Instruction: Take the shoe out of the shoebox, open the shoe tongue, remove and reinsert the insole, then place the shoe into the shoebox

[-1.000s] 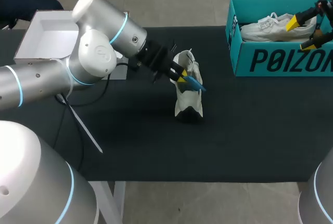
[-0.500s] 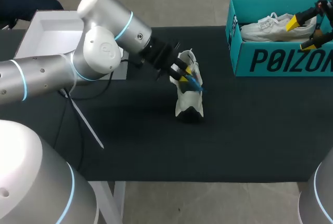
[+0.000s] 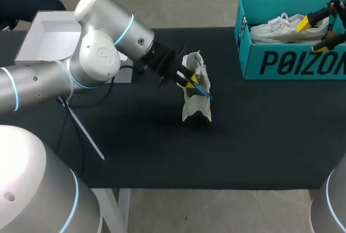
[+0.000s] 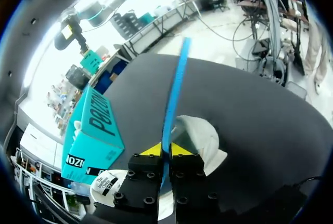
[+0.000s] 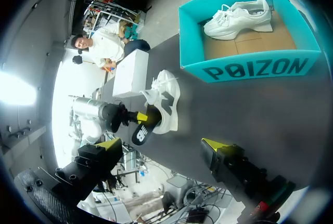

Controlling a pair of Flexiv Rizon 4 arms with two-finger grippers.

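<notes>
- One white shoe is on the black table near its middle, well apart from the shoebox.
- A blue insole sticks out of the shoe's opening. Its lower end is hidden.
- The left gripper is at the shoe's opening, with both yellow tips pinched together on the insole.
- The teal shoebox stands at the table's far right, open, with a second white shoe lying inside. The head view cuts off its right end.
- The right gripper hangs over the shoebox, its fingers wide apart and holding nothing.
- An open white box sits at the table's far left, partly behind the left arm.
</notes>
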